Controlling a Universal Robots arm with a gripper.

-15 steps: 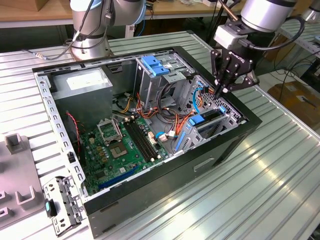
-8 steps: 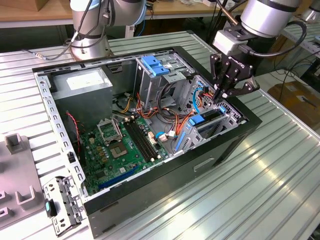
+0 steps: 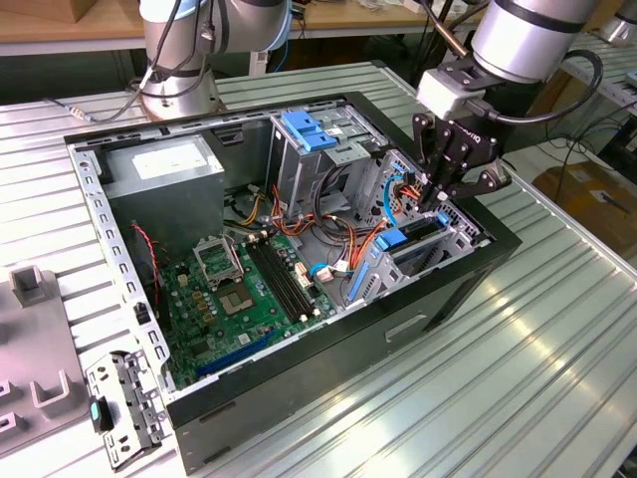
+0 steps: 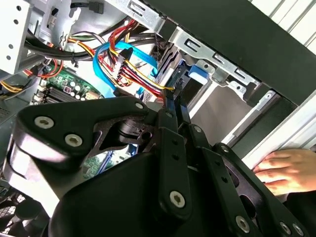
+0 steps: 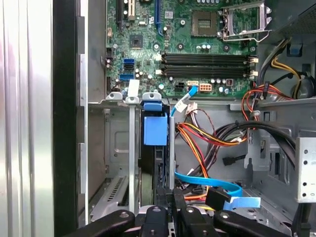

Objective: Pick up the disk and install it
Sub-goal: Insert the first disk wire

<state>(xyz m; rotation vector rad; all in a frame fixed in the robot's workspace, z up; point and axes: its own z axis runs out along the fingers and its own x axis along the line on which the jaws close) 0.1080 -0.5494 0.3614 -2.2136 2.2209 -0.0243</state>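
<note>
The disk (image 3: pixel 406 242) stands on edge in the drive bay at the front corner of the open computer case (image 3: pixel 448 299), on the exterior view's right. Its bright blue carrier rail (image 5: pixel 155 130) and dark edge (image 5: pixel 159 165) show in the first wrist view, and a blue piece of it (image 4: pixel 196 74) in the second wrist view. My gripper (image 3: pixel 436 197) hangs straight over the bay. Its fingers (image 4: pixel 172 101) are pressed close together, with the tips at the disk's upper edge (image 5: pixel 170 193). That edge is pinched between them.
Orange, red and blue cables (image 3: pixel 373 224) crowd the space beside the bay. The green motherboard (image 3: pixel 249 289), a grey box with a white sticker (image 3: pixel 164 164) and a drive cage with a blue latch (image 3: pixel 304 129) fill the case. A person's hand (image 4: pixel 286 170) rests outside the case wall.
</note>
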